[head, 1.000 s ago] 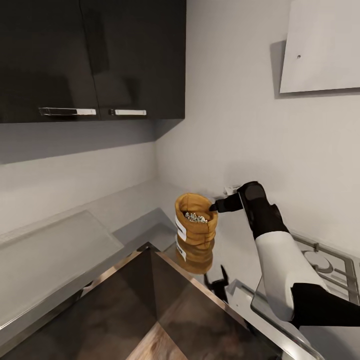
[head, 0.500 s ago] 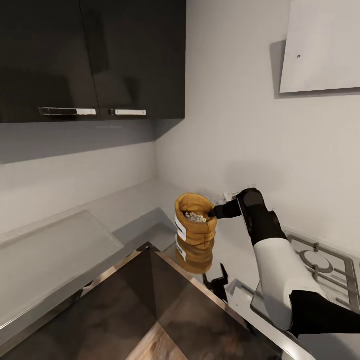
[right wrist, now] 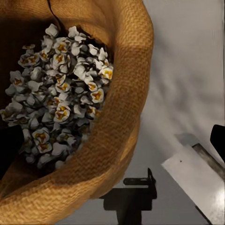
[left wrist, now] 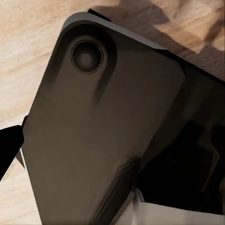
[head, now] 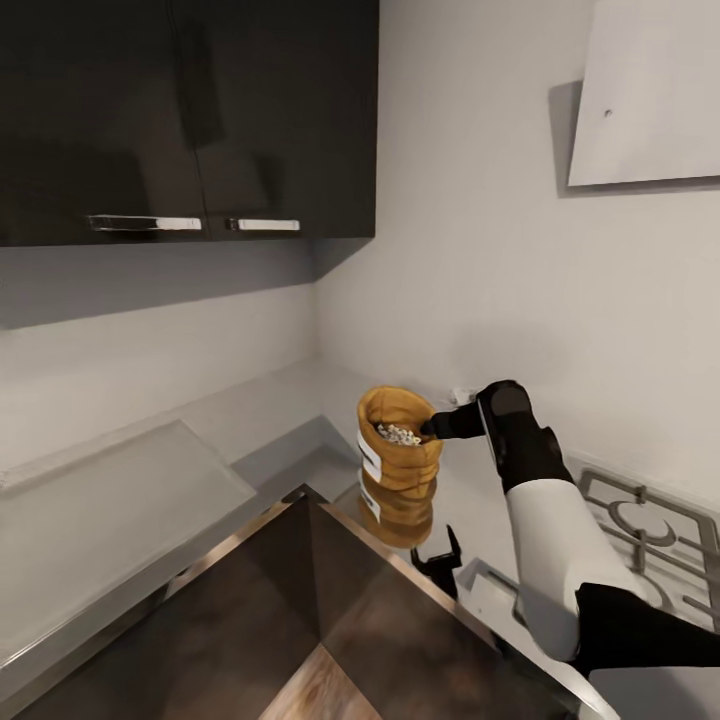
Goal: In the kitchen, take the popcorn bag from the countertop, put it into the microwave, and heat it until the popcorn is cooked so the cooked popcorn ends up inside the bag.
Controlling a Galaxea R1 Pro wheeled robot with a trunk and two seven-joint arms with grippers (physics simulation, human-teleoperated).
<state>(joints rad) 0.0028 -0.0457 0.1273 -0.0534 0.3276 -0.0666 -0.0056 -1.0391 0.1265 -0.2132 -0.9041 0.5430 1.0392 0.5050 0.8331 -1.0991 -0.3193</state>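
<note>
**Right gripper open around popcorn bag rim at counter corner**

Dark wall cabinets (head: pixel 190 120) are hanging over the grey countertop (head: pixel 130 500), glossy and mirroring the bag. Gas hob (head: pixel 640 520) is sitting at the right end. Right arm (head: pixel 545 520) is reaching in from the hob side. Popcorn bag (head: pixel 398 440) is standing upright in the corner, white label facing front. Right gripper (head: pixel 428 430) is straddling the bag's rolled rim, one finger inside, one outside. Popcorn (right wrist: pixel 61 89) is lying heaped inside. Left gripper: cannot tell its state, wrist view blocked by a dark panel (left wrist: pixel 93 140).
</note>
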